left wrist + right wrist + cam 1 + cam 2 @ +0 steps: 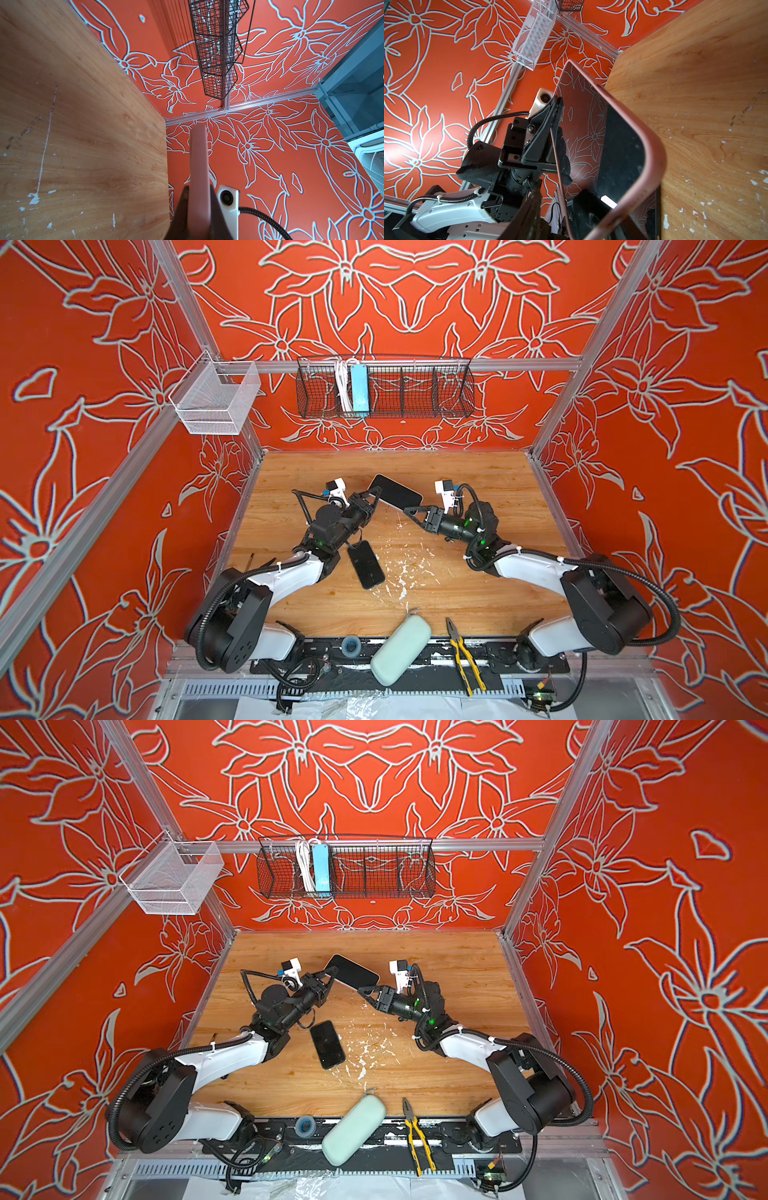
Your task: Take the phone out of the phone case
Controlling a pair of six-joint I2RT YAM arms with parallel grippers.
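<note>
The phone (397, 491) (353, 971) sits in a dusty-pink phone case (654, 158) and hangs tilted above the back middle of the table. Its glossy black screen (618, 145) mirrors the wall. My left gripper (376, 490) (332, 970) (199, 191) is shut on the case's thin edge (198, 158). My right gripper (409, 509) (363, 990) (579, 224) reaches the case's near end. One of its fingers (529, 207) stands off the case's side with a gap, so the jaws are open around that end.
A second black phone (365, 565) lies flat on the table near the left arm. At the front edge are a pale green pouch (401, 649), yellow-handled pliers (463, 651) and a tape roll (350, 645). A black wire basket (384, 389) and a white mesh basket (216, 400) hang on the walls.
</note>
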